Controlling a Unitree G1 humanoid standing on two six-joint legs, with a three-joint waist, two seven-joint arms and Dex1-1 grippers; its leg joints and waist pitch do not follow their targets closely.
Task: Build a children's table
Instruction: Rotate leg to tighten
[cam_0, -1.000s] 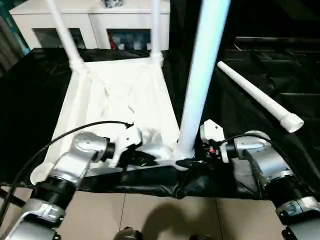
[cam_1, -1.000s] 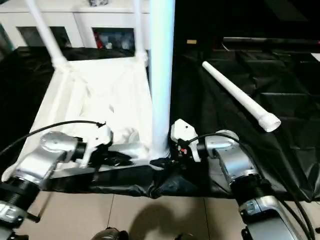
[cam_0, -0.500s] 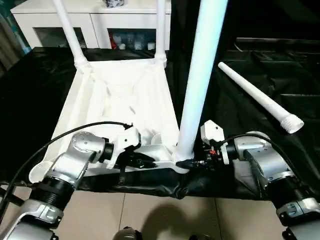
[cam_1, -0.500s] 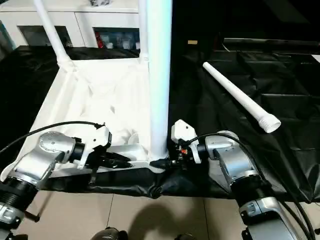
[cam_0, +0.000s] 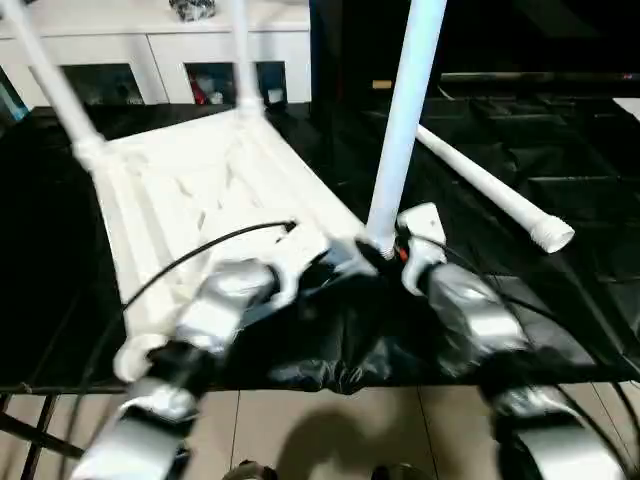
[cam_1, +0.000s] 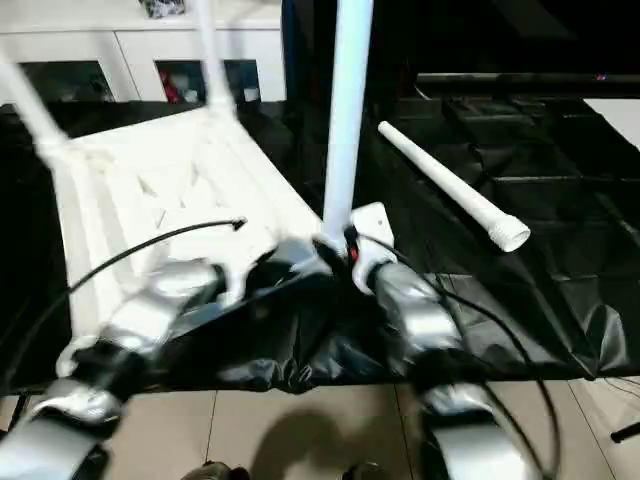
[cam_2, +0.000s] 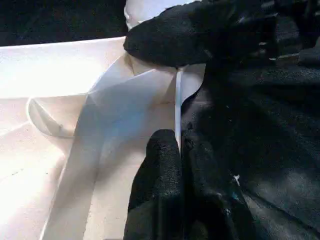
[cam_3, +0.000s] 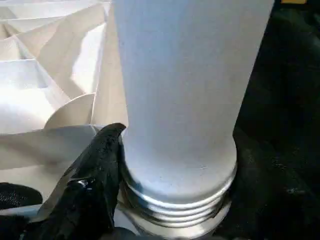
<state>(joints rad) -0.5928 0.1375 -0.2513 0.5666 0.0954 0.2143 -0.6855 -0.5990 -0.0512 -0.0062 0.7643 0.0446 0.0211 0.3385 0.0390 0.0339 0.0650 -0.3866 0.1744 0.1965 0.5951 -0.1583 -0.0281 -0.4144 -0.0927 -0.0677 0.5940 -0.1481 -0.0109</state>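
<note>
- Tabletop (cam_0: 190, 190) lies underside up on the black sheet (cam_0: 560, 300), ribs showing. Two legs stand in the far corner sockets: far-left leg (cam_0: 45, 75) and far-right leg (cam_0: 240, 50).
- Left gripper (cam_2: 175, 100) pinches the thin near-corner wall of the tabletop: one black finger on the inner side, one on the outer, closed on the plastic edge. Judged to be steadying the piece.
- Third leg (cam_0: 400, 130) stands upright at the near-right corner socket, between the two grippers. In the right wrist view its threaded end (cam_3: 175, 200) shows several turns above the socket, so it looks not fully seated.
- Right gripper (cam_3: 85, 190) sits at the base of this leg; one black finger lies against the thread. The second finger is hidden, so I cannot tell whether the grip is closed.
- Step in hand, by my reading: screwing the third leg into its socket. The next move likely calls for further turning with the leg kept upright, so the thread does not cross, while the corner is held firm.
- Fourth leg (cam_0: 490, 190) lies loose on the sheet to the right, well apart from the tabletop, threaded end nearest.
- Room: white glass-door cabinet (cam_0: 160, 50) behind the bench; tiled floor (cam_0: 330, 430) below the near edge; dark background to the right.
</note>
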